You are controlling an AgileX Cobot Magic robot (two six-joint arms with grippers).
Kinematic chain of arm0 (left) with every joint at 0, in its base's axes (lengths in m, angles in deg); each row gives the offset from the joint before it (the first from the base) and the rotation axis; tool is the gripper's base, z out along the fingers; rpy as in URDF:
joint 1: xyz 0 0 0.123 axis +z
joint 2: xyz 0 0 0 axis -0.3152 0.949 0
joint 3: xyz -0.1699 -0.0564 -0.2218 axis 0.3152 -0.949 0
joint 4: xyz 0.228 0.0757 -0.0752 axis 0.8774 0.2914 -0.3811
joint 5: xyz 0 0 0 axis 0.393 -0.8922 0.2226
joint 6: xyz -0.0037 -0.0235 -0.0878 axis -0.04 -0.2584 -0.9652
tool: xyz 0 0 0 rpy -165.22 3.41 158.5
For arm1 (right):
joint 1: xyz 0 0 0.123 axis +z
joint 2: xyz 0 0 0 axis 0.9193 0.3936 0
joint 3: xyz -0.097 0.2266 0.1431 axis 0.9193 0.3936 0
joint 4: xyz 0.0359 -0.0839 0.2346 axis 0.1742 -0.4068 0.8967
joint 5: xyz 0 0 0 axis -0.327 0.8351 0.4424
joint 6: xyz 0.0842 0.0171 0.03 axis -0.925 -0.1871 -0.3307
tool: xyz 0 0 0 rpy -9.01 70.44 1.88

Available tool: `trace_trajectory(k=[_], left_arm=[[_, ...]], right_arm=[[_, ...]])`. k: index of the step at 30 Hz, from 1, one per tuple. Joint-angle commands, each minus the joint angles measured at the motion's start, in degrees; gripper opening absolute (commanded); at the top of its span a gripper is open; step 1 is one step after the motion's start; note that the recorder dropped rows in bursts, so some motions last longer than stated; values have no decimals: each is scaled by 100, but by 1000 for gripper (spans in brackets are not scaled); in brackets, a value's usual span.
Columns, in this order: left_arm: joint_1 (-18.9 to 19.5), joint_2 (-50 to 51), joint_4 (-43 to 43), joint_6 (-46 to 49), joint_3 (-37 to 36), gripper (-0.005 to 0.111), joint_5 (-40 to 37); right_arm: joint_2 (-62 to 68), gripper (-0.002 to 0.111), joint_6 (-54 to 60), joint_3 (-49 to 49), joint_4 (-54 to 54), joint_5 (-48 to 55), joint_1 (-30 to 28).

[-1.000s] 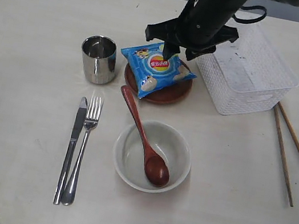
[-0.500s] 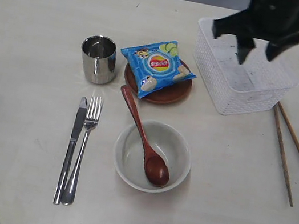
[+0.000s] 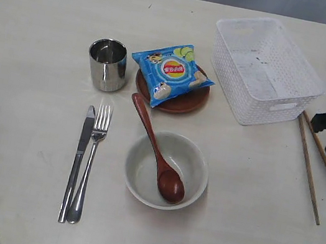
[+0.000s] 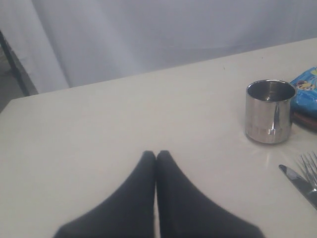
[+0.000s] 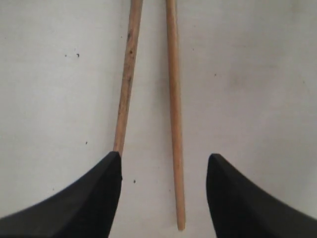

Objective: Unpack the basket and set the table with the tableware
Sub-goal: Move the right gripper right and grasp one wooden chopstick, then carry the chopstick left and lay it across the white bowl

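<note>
The left jaws, seen only in the left wrist view, are pressed together tip against tip over a bare stretch of the desk [image 3: 43, 12]. They hold nothing.

At the near left of the desk lie the knife [image 3: 79, 158] and the fork [image 3: 90, 160]. They are side by side and close together, handles toward the near edge. Beyond them the cup [image 3: 107, 65] stands upright, mouth up.

Just right of the cup sits the plate [image 3: 182, 105], and the blue chip bag [image 3: 170, 73] lies across it, covering most of it. Nearer than the plate stands the bowl [image 3: 139, 168]. The spoon [image 3: 155, 149] rests in it, head down in the bowl and handle leaning over the rim toward the plate.

At the far right stands the basket [image 3: 260, 110], upright, apart from the plate.

Just right of the basket's near corner the two chopsticks [image 3: 308, 167] lie flat on the desk. They are close together at their far ends and spread apart as they run toward the near right.

The right jaws hang at the right edge of the scene, over the chopsticks, and stand wide apart with nothing gripped. In the right wrist view one chopstick runs between them and the other reaches one jaw's tip. Whether the jaws touch the sticks or the desk I cannot tell.
</note>
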State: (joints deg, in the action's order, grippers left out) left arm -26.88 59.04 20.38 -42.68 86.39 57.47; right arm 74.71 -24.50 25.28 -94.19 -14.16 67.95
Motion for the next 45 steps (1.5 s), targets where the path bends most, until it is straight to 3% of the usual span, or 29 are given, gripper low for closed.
trace_trajectory(k=[1,9,17,25,27,29,30,45], left_arm=[[31,-15,-74,-20,-10,0,45],[31,-15,-74,-20,-10,0,45],[31,-15,-74,-20,-10,0,45],[31,-15,-74,-20,-10,0,45],[31,-15,-74,-20,-10,0,45],[31,-15,-74,-20,-10,0,45],[31,-15,-74,-20,-10,0,45],[31,-15,-74,-20,-10,0,45]], right_arm=[[285,50,363,139,-16,-727,-66],[832,50,-97,139,-727,-1441,-66],[1202,29,-224,139,-838,-1638,-103],[1373,27,-173,139,-828,-1509,-103],[1370,21,-173,139,-828,-1412,-103],[1370,3,-130,139,-828,-1284,-103],[1370,0,-130,139,-828,-1236,-103],[-12,-1,-875,139,-789,174,-103]])
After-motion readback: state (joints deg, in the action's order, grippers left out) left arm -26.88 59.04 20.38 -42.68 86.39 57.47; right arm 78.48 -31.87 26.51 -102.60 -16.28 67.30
